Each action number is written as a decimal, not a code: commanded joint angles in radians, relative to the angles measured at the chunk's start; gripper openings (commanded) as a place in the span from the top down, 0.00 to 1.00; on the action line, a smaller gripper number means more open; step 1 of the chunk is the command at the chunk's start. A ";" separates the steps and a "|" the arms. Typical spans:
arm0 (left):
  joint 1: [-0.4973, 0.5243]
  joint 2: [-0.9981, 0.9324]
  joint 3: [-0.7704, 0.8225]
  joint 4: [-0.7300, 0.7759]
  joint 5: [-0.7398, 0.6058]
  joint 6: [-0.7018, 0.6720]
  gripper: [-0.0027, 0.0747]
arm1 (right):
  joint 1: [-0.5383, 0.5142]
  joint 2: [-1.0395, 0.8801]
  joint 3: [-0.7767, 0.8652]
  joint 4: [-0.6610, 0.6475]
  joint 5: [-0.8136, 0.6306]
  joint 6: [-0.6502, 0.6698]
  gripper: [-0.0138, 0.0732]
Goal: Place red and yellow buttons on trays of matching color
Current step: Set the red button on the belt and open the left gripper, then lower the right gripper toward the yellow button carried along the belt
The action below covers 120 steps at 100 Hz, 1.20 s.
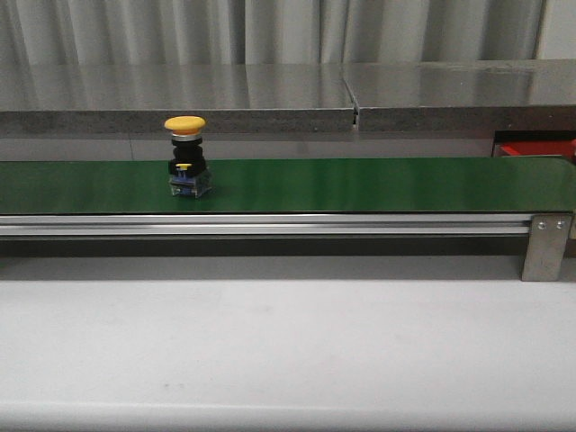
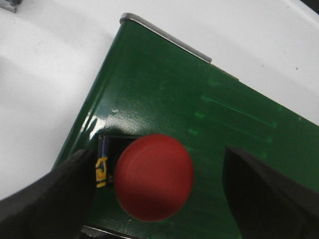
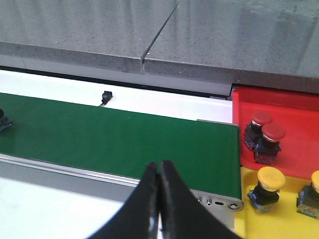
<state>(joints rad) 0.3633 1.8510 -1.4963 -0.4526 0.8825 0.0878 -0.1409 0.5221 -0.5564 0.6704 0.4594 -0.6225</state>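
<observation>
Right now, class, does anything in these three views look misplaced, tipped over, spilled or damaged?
Nothing stands out. The yellow button stands upright on the green belt. The red tray holds two red buttons, the yellow tray only yellow ones. Another red button sits between the left claw's fingers.

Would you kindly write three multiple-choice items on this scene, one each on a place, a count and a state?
1. Where does the yellow button in the front view stand?
A. on the green belt
B. on the grey shelf
C. on the white table

2. How many red buttons show on the red tray?
A. none
B. two
C. four

3. How is the left end effector?
A. shut
B. open, fingers either side of a red button
C. out of view

Key: 1 A, its base rests on the belt; 2 B, the right wrist view shows a pair; 3 B, the left wrist view shows gaps beside the cap.
</observation>
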 commanded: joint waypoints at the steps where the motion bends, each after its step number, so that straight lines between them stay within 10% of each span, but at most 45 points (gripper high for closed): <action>1: -0.008 -0.080 -0.032 -0.020 -0.024 0.003 0.28 | 0.002 0.002 -0.025 0.015 -0.056 -0.010 0.93; 27: -0.020 -0.181 -0.032 0.016 -0.034 0.083 0.37 | 0.002 0.002 -0.025 0.015 -0.057 -0.010 0.93; 51: -0.116 -0.275 -0.032 0.032 -0.030 0.142 0.99 | 0.002 0.002 -0.025 0.015 -0.057 -0.010 0.93; 120: -0.469 -0.598 0.221 0.170 -0.134 0.124 0.99 | 0.002 0.002 -0.025 0.015 -0.060 -0.010 0.93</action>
<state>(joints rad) -0.0843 1.3282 -1.2901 -0.2722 0.8268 0.2259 -0.1409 0.5221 -0.5564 0.6704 0.4594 -0.6225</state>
